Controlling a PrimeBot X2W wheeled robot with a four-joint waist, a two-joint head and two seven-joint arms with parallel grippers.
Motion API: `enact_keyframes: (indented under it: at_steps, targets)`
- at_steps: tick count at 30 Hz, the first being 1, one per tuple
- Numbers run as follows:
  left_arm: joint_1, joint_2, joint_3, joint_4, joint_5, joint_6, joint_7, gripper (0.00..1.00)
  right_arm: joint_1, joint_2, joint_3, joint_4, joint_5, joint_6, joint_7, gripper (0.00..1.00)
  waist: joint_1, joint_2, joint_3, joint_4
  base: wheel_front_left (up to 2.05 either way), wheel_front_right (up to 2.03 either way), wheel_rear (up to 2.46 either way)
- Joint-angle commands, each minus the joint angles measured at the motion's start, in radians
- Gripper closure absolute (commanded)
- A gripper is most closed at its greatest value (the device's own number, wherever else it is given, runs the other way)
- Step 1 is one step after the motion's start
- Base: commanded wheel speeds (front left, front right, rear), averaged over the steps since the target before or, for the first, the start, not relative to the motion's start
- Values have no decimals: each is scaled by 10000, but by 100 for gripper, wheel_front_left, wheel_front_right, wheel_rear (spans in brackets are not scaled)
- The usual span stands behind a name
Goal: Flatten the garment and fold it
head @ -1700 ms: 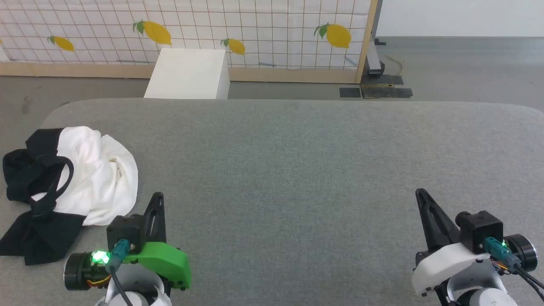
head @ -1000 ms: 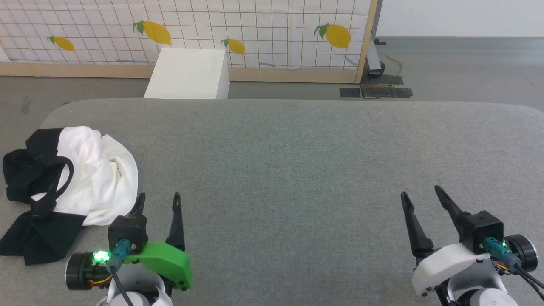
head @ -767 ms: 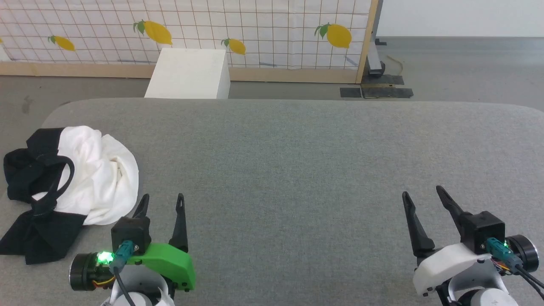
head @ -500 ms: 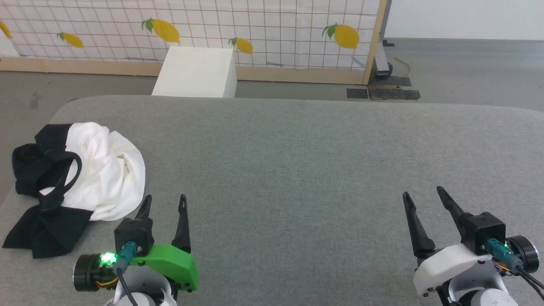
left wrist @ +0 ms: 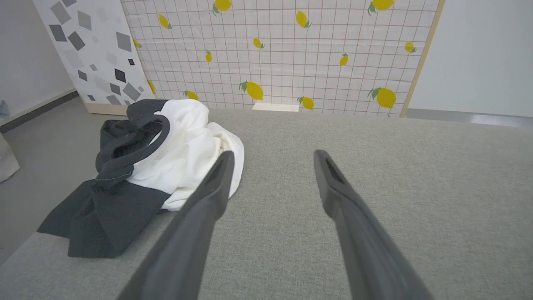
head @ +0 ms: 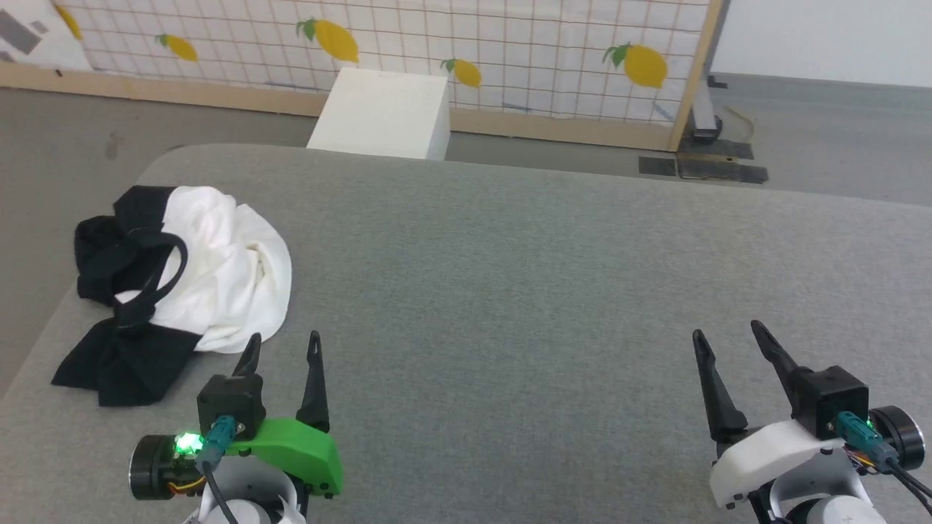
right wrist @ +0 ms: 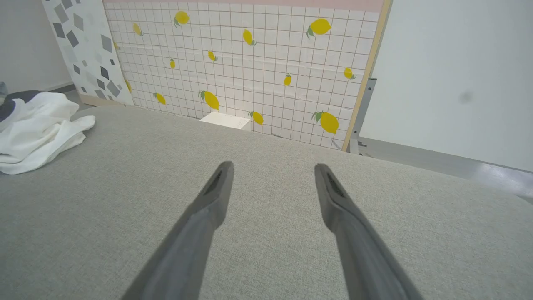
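The garment lies crumpled in a heap at the far left of the grey table, white body bunched up, black sleeves and neckband spread toward the left edge. In the left wrist view the garment sits just ahead and to the left of my fingers. My left gripper stands open just right of the heap's near edge, holding nothing. My right gripper is open over bare table at the lower right, far from the garment.
A white box stands on the floor behind the table, before a tiled lemon-print panel. A panel with grey diamond shapes stands to the left. The table's left edge runs close beside the heap.
Both grippers went from shut to open. The head camera has turned left, so the whole scene has shifted right in the picture; the garment itself has not moved.
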Motion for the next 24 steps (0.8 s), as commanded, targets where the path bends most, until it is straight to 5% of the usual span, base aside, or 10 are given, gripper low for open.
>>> enact_keyframes:
  at_steps: [1, 24]
  targets:
    - [-187, 31, -43, 63, -112, 73, -117, 0, -190, 6, -17, 54, 39, -4, -104, 0, 0, 0, -2, 227, 0, 0, 0]
    - [-223, 100, -162, 367, -406, 381, -590, 0, -304, 10, -1, 303, 178, -8, -450, 0, 0, 0, -99, 1884, 0, 0, 0]
